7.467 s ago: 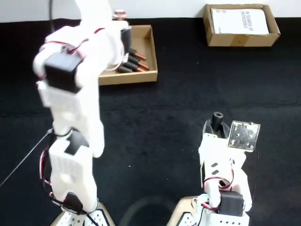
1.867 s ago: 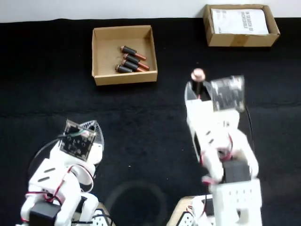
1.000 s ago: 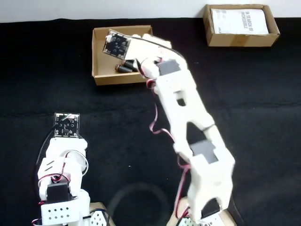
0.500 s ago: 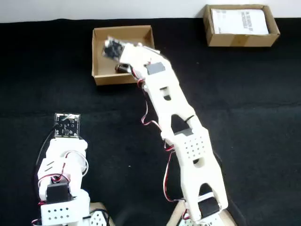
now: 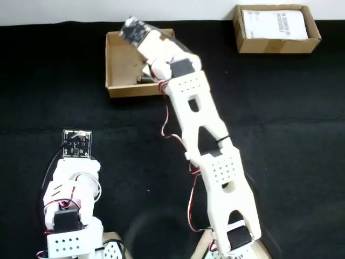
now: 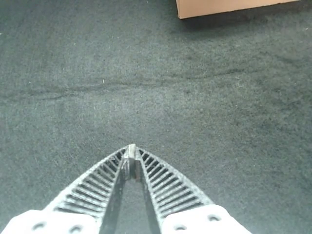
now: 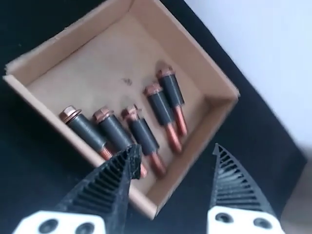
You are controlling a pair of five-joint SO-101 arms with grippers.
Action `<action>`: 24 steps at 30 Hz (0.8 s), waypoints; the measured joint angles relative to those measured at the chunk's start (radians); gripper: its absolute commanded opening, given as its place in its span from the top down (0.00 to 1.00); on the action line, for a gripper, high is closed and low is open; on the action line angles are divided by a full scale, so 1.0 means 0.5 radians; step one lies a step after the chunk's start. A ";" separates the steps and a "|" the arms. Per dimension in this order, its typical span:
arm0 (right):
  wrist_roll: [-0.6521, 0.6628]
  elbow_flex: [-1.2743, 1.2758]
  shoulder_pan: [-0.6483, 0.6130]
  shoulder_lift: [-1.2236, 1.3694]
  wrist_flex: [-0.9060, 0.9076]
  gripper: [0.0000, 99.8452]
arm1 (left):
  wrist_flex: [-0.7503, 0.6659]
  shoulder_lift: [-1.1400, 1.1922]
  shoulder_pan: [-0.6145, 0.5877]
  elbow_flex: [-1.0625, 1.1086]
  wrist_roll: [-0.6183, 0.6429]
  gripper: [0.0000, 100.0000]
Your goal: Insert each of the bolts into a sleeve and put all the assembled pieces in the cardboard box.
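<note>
The black cloth-covered worktop [image 5: 280,135] carries two boxes. The white right arm [image 5: 199,124] rises from about 5 o'clock and stretches to 11 o'clock, over the open brown cardboard box [image 5: 135,90]. The white left arm [image 5: 73,183] sits folded at 7 o'clock. A second brown cardboard box [image 5: 277,46], holding a white printed sheet, stands well apart at 1 o'clock. The right claw [image 7: 175,151] hangs above the near rim of the open box [image 7: 195,53], fingers partly open and holding nothing. The left claw [image 6: 130,151] is closed tip to tip on nothing, above bare cloth. Five assembled pieces [image 7: 141,131], copper-coloured flanged bolts in black cylindrical sleeves, lie side by side on the box floor, roughly parallel. With all five boxed, the task is judged at or near its end. The pieces are judged light and rigid. Being round, they would probably roll, and a sleeve may slide along its bolt. The best hold appears to be across the black sleeve at mid-length, not on the bare copper shank.
</note>
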 measured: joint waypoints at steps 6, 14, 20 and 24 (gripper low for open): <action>-0.405 -0.617 0.092 -0.083 0.786 0.79 | 0.000 0.000 0.000 0.000 0.000 0.99; -0.672 -0.887 0.334 -0.347 1.105 0.79 | 0.000 0.000 0.000 0.000 0.000 0.99; -0.825 -0.902 0.390 -0.816 1.111 0.79 | 0.000 0.000 0.000 0.000 0.000 0.99; -0.865 -0.911 0.374 -1.117 1.111 0.79 | 0.000 0.000 0.000 0.000 0.000 0.99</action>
